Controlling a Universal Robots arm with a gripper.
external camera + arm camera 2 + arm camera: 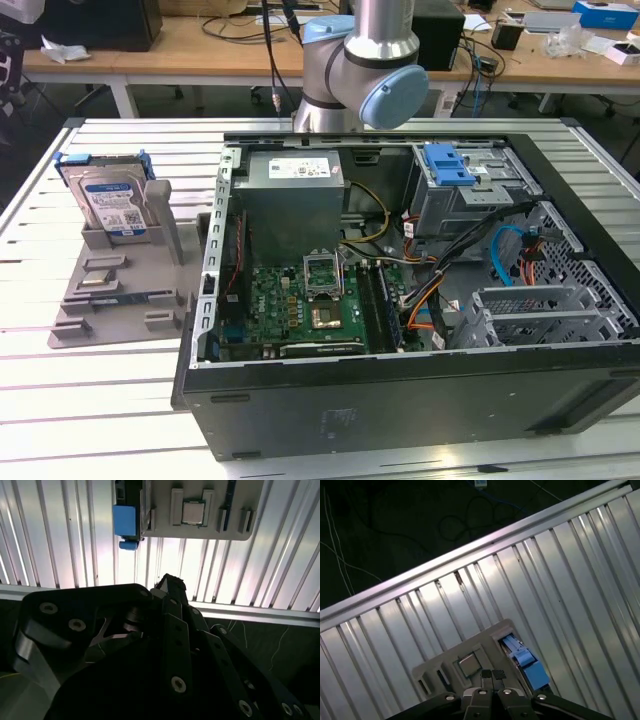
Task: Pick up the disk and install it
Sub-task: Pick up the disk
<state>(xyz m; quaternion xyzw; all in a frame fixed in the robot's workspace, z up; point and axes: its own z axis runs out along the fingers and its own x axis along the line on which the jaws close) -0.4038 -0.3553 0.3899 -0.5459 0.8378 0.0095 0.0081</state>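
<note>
With end effector [493, 675] clenched empty near the disk [114, 204], upright in the grey holder [110, 290] on the counter [95, 415] at the exterior view's left of the case [400, 410], open wide and centre squarely across blue side rails [529, 667].

No print can be read. The disk [112, 200] carries a white-and-blue label [116, 208] with barcodes, its lettering too small to make out; likewise the white sticker [305, 168] on the grey power supply [293, 205].
</note>
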